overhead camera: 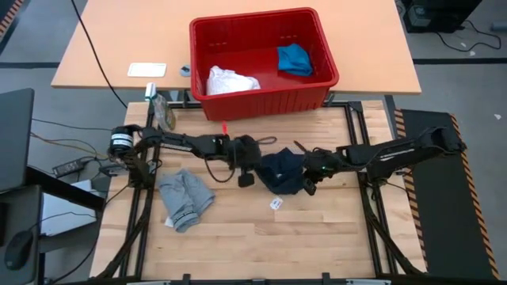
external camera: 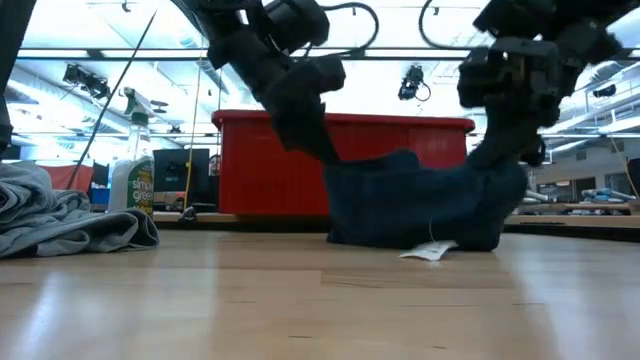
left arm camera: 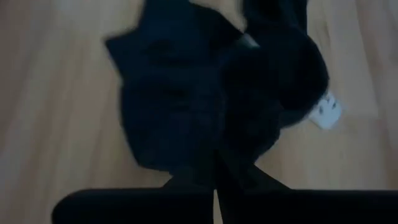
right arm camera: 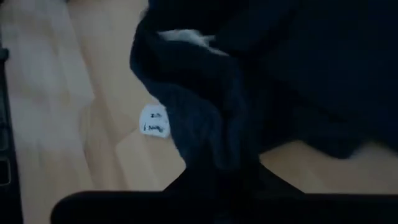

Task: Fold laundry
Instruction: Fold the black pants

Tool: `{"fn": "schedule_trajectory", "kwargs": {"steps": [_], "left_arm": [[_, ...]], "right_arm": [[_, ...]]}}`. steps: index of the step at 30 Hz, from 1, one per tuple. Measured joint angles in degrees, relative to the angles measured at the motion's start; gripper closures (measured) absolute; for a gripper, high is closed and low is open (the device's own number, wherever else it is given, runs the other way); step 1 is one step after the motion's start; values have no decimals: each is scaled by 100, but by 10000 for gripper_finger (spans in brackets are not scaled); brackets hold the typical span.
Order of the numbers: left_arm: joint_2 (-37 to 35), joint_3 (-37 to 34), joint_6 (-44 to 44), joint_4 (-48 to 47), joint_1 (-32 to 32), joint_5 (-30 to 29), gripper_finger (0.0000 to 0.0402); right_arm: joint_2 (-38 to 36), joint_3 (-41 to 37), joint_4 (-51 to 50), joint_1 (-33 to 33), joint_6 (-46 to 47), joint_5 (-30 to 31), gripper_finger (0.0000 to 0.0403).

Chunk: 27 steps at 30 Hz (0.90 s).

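1. I have both sets of jaws pinched on the navy garment (overhead camera: 283,171) at mid-table: left gripper (overhead camera: 257,162) on its left edge, right gripper (overhead camera: 310,170) on its right.
2. I'd lift evenly, spreading it flat.
3. Grey T-shirt (overhead camera: 184,199) waits left; the basket (overhead camera: 261,99) beyond.

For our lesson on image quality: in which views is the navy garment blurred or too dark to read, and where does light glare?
Left wrist view: the navy garment is smeared and soft. Right wrist view: it is a dark mass with few readable folds, though the white tag shows. Low view: bright ceiling lights backlight the arms into silhouettes, and the table shines. High view: evenly lit.
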Motion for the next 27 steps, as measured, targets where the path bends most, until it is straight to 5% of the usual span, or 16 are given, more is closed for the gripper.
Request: {"fn": "schedule_trajectory", "kwargs": {"steps": [14,22,27], "left_arm": [[-1511,0,-651,-967,367,-42,401],[-2257,5,-998,-1269,499,-259,401],[-2369,616,-951,-1787,602,-707,401]], "right_arm": [[-1141,1013,-617,-105,-1512,1647,385],[-1140,1928,-728,-410,-2764,2294,385],[-1091,2319,-606,-825,-3304,2684,385]]}}
